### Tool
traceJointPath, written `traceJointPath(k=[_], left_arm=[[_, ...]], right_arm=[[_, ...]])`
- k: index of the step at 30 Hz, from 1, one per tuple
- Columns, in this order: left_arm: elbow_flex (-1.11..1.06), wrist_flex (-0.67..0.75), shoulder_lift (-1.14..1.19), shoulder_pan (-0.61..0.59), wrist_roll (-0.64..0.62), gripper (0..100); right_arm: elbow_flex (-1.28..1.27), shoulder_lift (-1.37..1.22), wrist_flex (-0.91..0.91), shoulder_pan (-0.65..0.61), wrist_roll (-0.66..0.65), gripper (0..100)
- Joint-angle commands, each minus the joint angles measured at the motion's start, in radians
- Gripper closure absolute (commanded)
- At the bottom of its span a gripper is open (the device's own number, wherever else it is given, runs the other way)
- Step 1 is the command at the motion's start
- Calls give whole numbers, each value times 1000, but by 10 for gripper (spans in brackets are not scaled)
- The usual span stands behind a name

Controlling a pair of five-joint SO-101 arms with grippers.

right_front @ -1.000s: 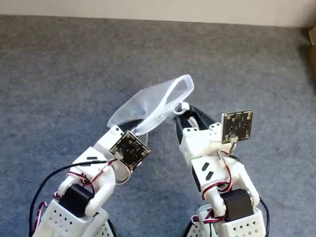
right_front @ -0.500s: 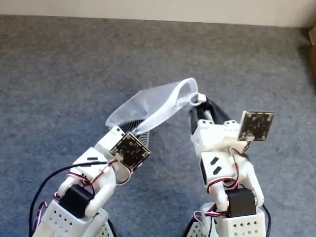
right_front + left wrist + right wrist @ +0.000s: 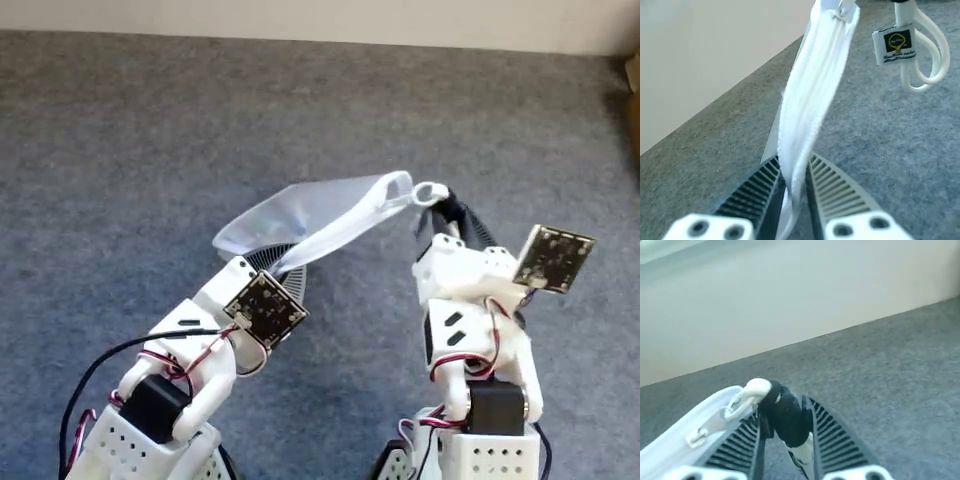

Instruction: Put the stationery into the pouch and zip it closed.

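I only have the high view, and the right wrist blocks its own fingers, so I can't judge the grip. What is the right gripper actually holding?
Observer: The right wrist view shows the right gripper shut on the black pull piece at the end of the pouch, not on the fabric.
Operator: And the left one?
Observer: The left gripper pinches the pouch's zipper edge between its ribbed fingers.
Operator: Does the zipper look closed?
Observer: In the left wrist view it looks closed from the fingers to the far end, where a small tag hangs.
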State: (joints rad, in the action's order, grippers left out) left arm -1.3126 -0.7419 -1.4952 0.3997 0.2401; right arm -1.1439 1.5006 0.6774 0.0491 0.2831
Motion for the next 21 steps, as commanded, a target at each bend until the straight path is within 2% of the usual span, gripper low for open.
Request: traceJointPath(k=[1,9,13,21], left_arm=[[8,-21,-5,-33,-8,995],[13,-21,-7,-48,-8,995],[13,-23,-30,-58,-9,995],[-18,-140,-242,-50,-11,995]], right_arm=[[73,2,-68,131,28,994],[71,1,-131,268,84,994],[73,1,-131,271,84,994],[73,4,-131,263,84,994]])
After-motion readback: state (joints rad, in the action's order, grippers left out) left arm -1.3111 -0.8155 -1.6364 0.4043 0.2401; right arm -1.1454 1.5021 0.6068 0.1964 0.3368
